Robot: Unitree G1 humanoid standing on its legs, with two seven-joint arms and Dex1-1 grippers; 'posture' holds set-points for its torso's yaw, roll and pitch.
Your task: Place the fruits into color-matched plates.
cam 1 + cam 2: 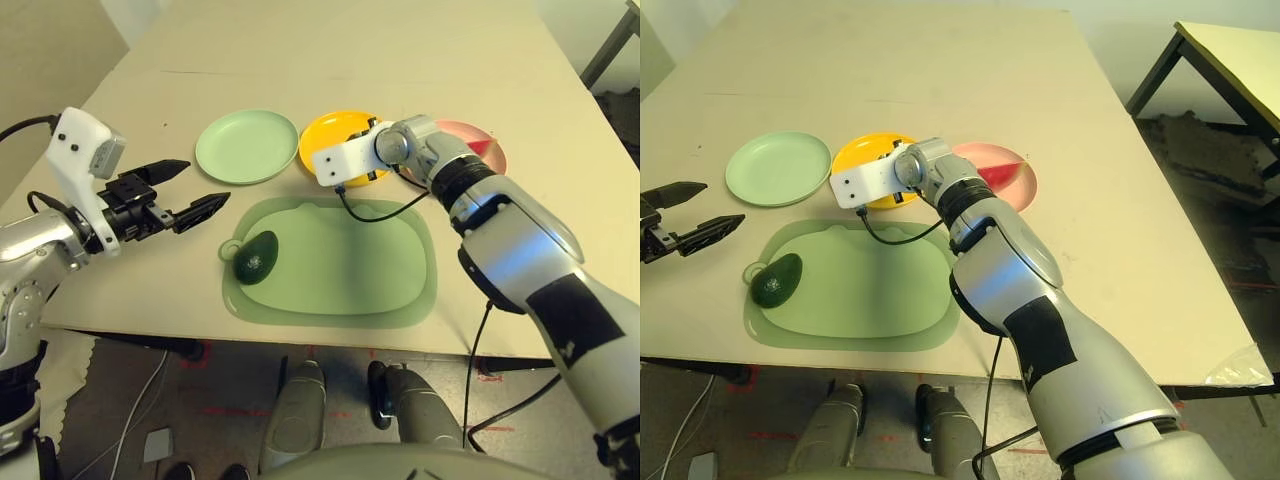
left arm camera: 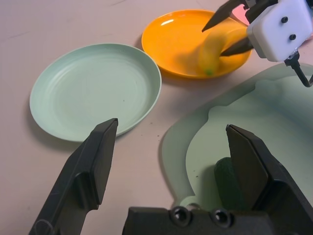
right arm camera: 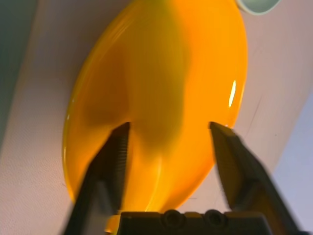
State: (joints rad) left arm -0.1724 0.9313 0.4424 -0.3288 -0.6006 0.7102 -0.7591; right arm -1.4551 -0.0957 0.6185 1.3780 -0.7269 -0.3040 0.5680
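Right claw: your right claw (image 3: 168,147) hangs over the round yellow plastic plate (image 1: 320,135), fingers spread, pinching nothing. The curved yellow toy banana (image 2: 215,49) lies blurred in the plate between them, so judge it as just let go.
Left claw: your left claw (image 1: 190,190) hovers at the left edge of the beige worktop (image 1: 350,50), fingers (image 2: 93,161) spread wide and empty, pointing right toward the plates.
Watermelon: the red toy watermelon wedge (image 1: 1000,172) lies in the round pale pink plate (image 1: 1025,185), far right.
Avocado: the dark green oval toy avocado (image 1: 257,257) rests at the near-left corner of the large pale green rounded mat (image 1: 380,270), its long axis slanting from near-left to far-right.
Target plate: the round mint green plate (image 1: 247,146) stands empty, just beyond the mat's far-left edge.
Key relation: the avocado lies just right of and nearer than your left claw, which is the closer one; the right is well apart.
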